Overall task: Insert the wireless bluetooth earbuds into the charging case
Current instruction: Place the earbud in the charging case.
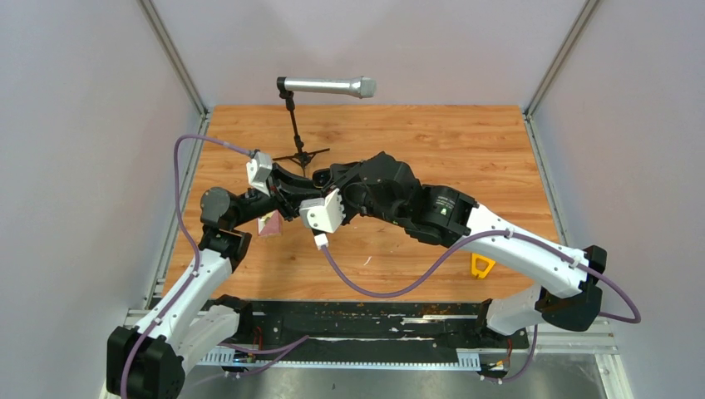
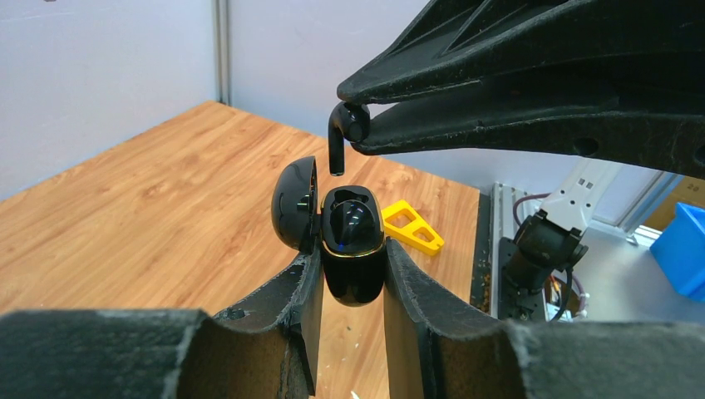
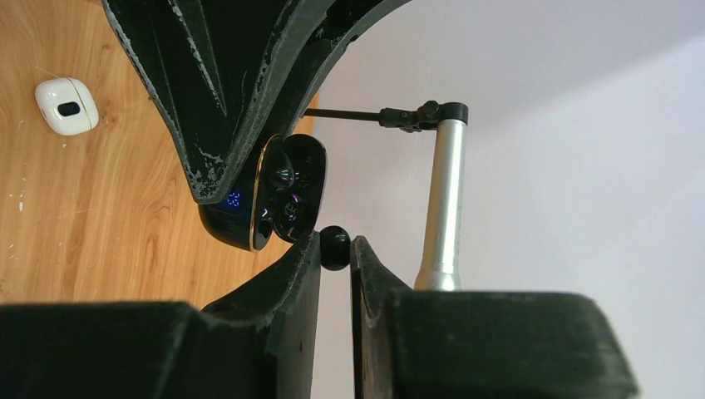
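My left gripper (image 2: 352, 274) is shut on the open black charging case (image 2: 352, 249) and holds it upright above the table, lid (image 2: 296, 204) swung to the left. My right gripper (image 3: 335, 249) is shut on a black earbud (image 3: 335, 247). In the left wrist view that earbud (image 2: 339, 137) hangs stem down just above the case's opening, a small gap apart. One black bud seems to sit inside the case (image 3: 266, 195). A white case (image 3: 66, 105) lies closed on the wood. The white earbuds are out of view. In the top view the two grippers meet mid-table (image 1: 312, 195).
A microphone on a small tripod stand (image 1: 326, 86) stands at the back of the table, right behind the grippers. A yellow plastic piece (image 1: 481, 266) lies near the front right. Grey walls close in both sides. A purple cable loops under the right arm.
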Robot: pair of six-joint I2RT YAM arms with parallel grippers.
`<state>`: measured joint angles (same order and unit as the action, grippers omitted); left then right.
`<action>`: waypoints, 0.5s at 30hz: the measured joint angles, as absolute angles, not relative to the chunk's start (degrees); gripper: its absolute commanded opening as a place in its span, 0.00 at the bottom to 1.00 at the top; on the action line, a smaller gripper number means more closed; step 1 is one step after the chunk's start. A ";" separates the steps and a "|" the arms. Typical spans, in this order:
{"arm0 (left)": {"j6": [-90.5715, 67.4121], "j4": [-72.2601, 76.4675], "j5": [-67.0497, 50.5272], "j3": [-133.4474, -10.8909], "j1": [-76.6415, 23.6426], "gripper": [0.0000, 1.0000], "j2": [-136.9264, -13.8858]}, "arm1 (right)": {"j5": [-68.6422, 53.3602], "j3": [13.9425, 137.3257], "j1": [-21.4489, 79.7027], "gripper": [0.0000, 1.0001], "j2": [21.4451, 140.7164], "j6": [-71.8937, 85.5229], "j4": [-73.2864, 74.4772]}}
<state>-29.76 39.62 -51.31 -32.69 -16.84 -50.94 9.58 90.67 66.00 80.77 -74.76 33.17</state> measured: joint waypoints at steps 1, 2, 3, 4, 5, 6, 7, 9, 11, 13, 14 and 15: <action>-29.76 39.62 -51.31 -32.69 -16.84 0.00 -50.94 | 9.58 90.67 66.00 0.00 80.75 -74.83 33.19; -29.76 39.62 -51.29 -32.69 -16.84 0.00 -50.94 | 9.58 90.67 66.00 0.00 80.75 -74.89 33.19; -29.76 39.62 -51.29 -32.69 -16.84 0.00 -50.94 | 9.58 90.67 66.00 0.00 80.73 -74.96 33.21; -29.76 39.62 -51.29 -32.69 -16.84 0.00 -50.94 | 9.56 90.67 66.00 0.00 80.71 -74.98 33.26; -29.76 39.62 -51.27 -32.69 -16.84 0.00 -50.92 | 9.58 90.67 66.00 0.00 80.68 -75.07 33.34; -29.76 39.62 -51.24 -32.69 -16.84 0.00 -50.92 | 9.58 90.67 66.00 0.00 80.62 -75.11 33.43; -29.76 39.62 -51.16 -32.69 -16.84 0.00 -50.92 | 9.56 90.65 66.00 0.00 80.58 -75.11 33.56; -29.76 39.62 -50.98 -32.69 -16.84 0.00 -50.92 | 9.58 90.32 66.02 0.00 80.42 -75.11 33.58; -29.76 39.62 -50.89 -32.69 -16.84 0.00 -50.92 | 9.58 89.93 66.06 0.00 80.36 -75.11 33.69; -29.76 39.62 -50.87 -32.69 -16.84 0.00 -50.94 | 9.58 89.82 66.08 0.00 80.36 -75.11 34.00; -29.76 39.62 -50.87 -32.69 -16.84 0.00 -50.92 | 9.58 89.82 66.11 0.00 80.36 -75.11 34.04; -29.76 39.64 -50.87 -32.69 -16.86 0.00 -50.92 | 9.58 89.82 66.08 0.00 80.36 -75.09 34.02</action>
